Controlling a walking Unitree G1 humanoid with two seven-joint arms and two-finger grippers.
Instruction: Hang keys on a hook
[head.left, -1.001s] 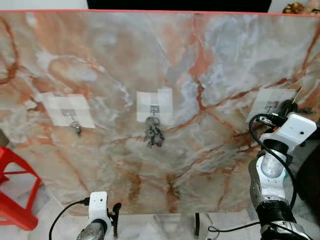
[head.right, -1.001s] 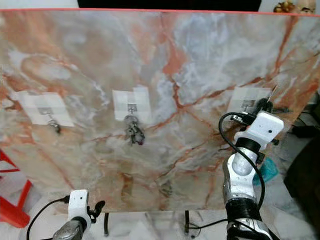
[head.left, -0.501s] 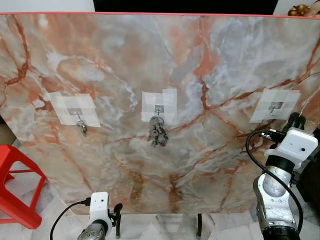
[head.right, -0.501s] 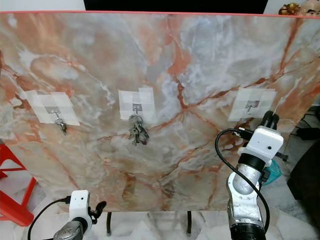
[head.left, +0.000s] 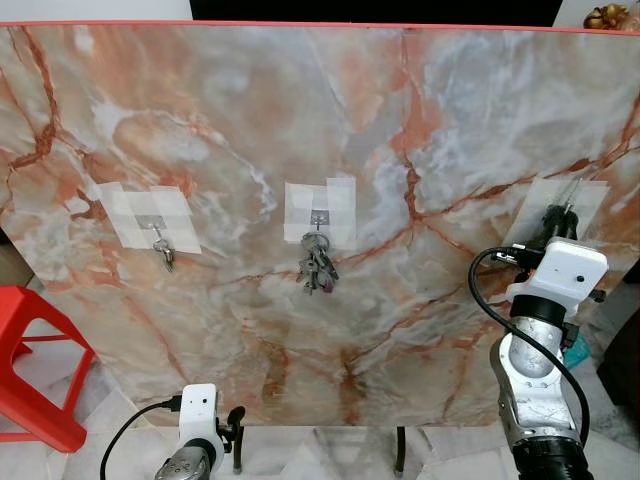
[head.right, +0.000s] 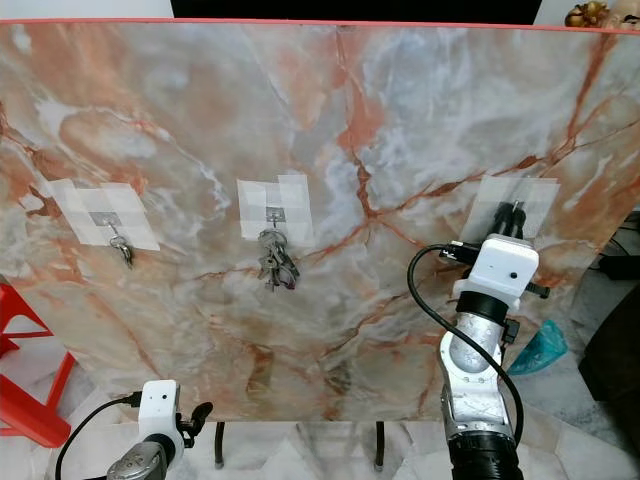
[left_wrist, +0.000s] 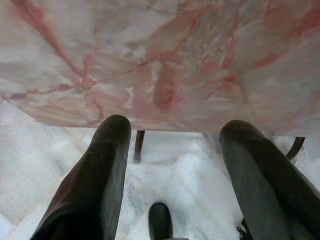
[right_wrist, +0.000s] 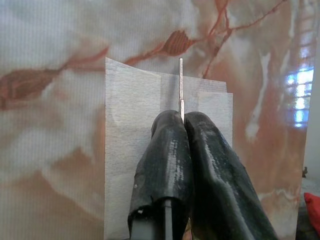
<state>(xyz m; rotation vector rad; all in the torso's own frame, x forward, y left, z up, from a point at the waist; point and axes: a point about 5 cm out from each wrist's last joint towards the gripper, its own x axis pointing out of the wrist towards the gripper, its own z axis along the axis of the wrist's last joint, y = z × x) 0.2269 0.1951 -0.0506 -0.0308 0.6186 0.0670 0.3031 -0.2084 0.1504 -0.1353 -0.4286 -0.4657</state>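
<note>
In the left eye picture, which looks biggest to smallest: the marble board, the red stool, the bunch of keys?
1. Marble board, by far the biggest.
2. Red stool, cut off by the picture's edge and nearer the camera.
3. Bunch of keys, smallest.

A large marbled board (head.left: 300, 130) with pink and orange veins and a red top edge is leaning on thin dark legs (head.left: 398, 452) over a pale tiled floor (left_wrist: 45, 155). A red stool (head.left: 30, 370) is standing beside it, and something teal (head.right: 535, 350) is lying near its other edge
</note>
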